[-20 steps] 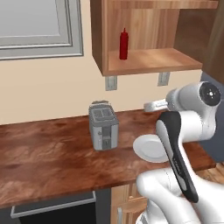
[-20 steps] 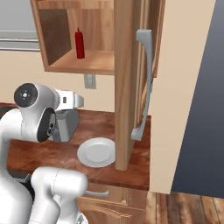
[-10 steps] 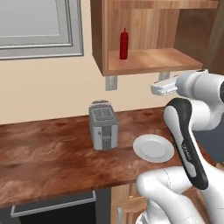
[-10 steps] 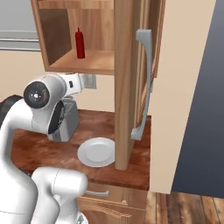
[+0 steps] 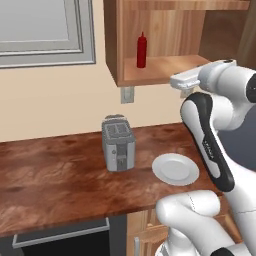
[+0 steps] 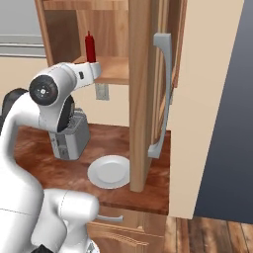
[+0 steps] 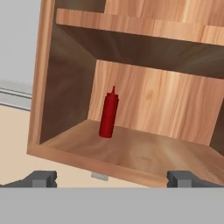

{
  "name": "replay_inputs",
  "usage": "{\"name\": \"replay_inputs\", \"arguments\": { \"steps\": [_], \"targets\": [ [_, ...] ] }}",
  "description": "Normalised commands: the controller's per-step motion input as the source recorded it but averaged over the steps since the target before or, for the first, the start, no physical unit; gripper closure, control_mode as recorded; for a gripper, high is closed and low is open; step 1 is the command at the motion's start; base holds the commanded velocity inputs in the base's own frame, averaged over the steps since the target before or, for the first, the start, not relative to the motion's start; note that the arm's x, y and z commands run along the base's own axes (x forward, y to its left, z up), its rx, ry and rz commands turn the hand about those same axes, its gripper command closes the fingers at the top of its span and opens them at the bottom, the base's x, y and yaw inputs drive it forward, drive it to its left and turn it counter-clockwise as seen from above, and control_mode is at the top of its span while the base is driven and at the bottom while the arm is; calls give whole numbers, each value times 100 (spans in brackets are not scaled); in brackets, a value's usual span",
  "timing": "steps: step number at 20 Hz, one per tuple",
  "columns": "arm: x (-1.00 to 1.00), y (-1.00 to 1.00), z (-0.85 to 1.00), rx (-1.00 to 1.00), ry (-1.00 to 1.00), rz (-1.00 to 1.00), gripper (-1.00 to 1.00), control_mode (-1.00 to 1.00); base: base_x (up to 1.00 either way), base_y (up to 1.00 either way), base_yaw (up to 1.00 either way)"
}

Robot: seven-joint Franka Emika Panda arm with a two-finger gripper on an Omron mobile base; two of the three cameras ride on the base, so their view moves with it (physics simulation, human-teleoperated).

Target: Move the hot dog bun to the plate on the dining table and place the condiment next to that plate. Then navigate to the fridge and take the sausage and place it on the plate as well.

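Note:
The condiment (image 7: 108, 114), a slim red squeeze bottle, stands upright on the lower shelf of an open wall cabinet (image 5: 165, 67), near its left wall. I also see the condiment (image 5: 142, 51) (image 6: 90, 47) from both base cameras. My gripper (image 7: 113, 179) hovers in front of the shelf edge, apart from the bottle, open with nothing between its fingers. From the base the gripper (image 5: 176, 82) (image 6: 96, 69) sits level with that shelf. The hot dog bun, the blue-grey plate, the dining table and the sausage are out of view.
A silver toaster (image 5: 118, 142) and a round white plate (image 5: 175, 168) sit on the reddish-brown countertop (image 5: 50, 180). The cabinet door (image 6: 165, 94) stands swung open to the right. A tall dark grey surface (image 6: 227, 123) rises at far right; I cannot tell what it is.
My arm has lifted the hand from above the counter up to shelf height and turned it toward the cabinet. The jaws have stayed open. The bottle has not moved.

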Motion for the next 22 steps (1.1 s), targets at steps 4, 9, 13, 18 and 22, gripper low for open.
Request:
{"name": "replay_inputs", "arguments": {
  "steps": [4,9,13,18,22],
  "targets": [
    [5,0,5,0,-3,0,-100,-100,0,0,0],
    [5,0,2,0,0,0,-100,-100,0,0,0],
    [18,0,3,1,0,0,-100,-100,0,0,0],
    [27,0,0,2,0,0,-100,-100,0,0,0],
    [42,6,0,3,-2,1,-100,-100,0,0,0]
  ]
}}
